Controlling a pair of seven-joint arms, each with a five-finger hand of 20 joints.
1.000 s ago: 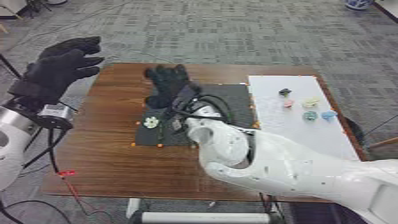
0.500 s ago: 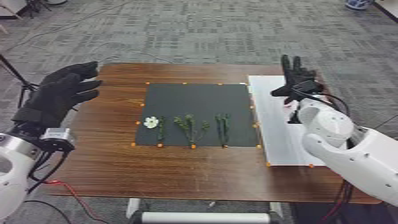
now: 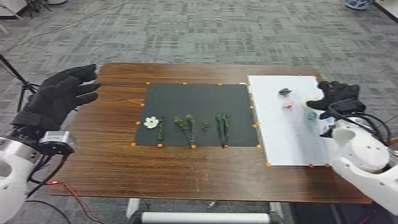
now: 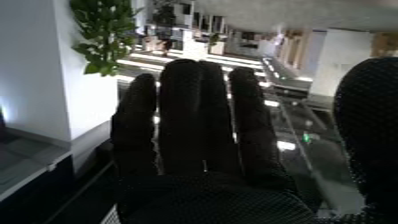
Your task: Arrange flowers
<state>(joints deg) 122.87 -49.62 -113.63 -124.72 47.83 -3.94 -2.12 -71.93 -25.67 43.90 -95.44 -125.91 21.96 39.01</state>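
My right hand (image 3: 341, 96) is over the right edge of the white board (image 3: 277, 135), beside the flower heads and partly covering them. In the right wrist view the right hand (image 4: 191, 125) has straight fingers and holds nothing. My left hand (image 3: 60, 92) hangs open left of the table. On the board lie a dark flower head (image 3: 284, 92), a pink one (image 3: 288, 104) and a teal one (image 3: 311, 115). A white flower (image 3: 151, 122) lies on the dark mat (image 3: 197, 100), left of several green stems (image 3: 190, 128).
The brown wooden table (image 3: 169, 172) surrounds the mat and board. Small orange markers line the edges of both. A red and black cable (image 3: 67, 187) runs by the table's front left corner.
My right hand has moved from over the mat to the white board, then farther right and nearer the front. The left hand has stayed almost still.
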